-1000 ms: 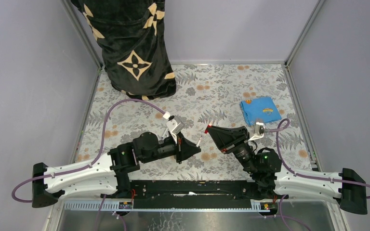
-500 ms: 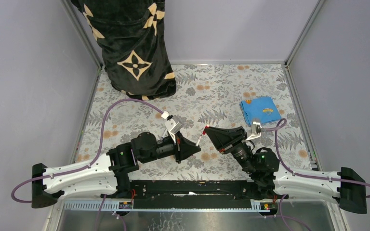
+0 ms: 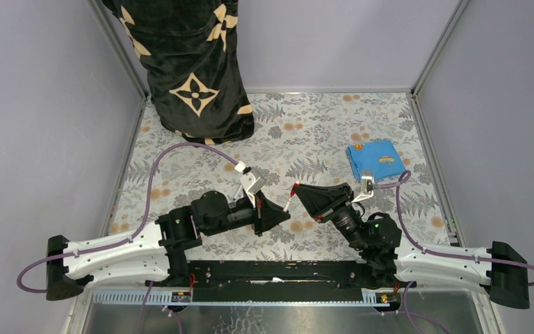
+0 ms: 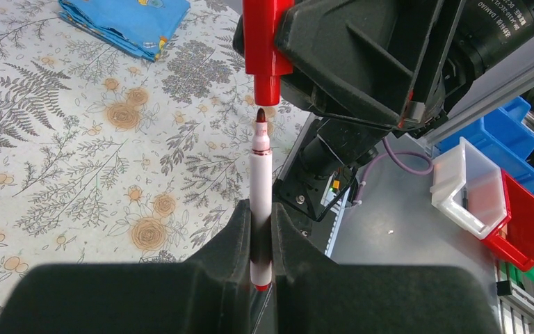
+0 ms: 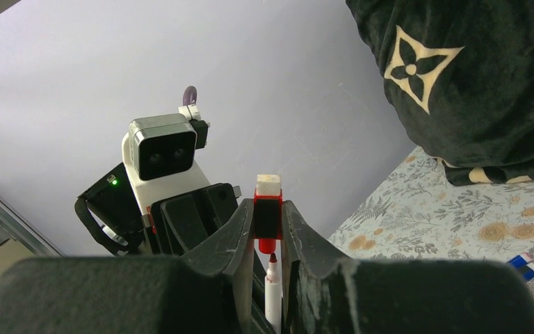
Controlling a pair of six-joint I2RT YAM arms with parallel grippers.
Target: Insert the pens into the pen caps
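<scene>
Left jaws: clenched on the white barrel of the red pen (image 4: 260,188), gripping near its rear end.
Red pen: most of the barrel juts out ahead of the left jaws, with the red tip leading towards the right jaws.
Gap: the tip stands just short of the cap mouth and is not yet entered. In both wrist views the two are nearly in line, with a slight sideways offset.
Red cap (image 4: 264,49): held between the right jaws with its open mouth facing the pen tip. Its closed end projects beyond the fingers.
Right jaws: grasping the red cap across its body, partly closed on it.
Step in hand: judged to be the final approach before insertion.
Method advised: remove the sideways offset first, then advance along the barrel's own axis only.
Risk: the grip is far from the tip, so a glancing contact on the cap rim may pivot the barrel or slide it back through the left jaws.
Seating: press slowly until the cap rim meets the barrel shoulder.
Blue cloth (image 3: 375,158): lies on the worktop (image 3: 320,125) beyond the right jaws, well clear of the work.
</scene>
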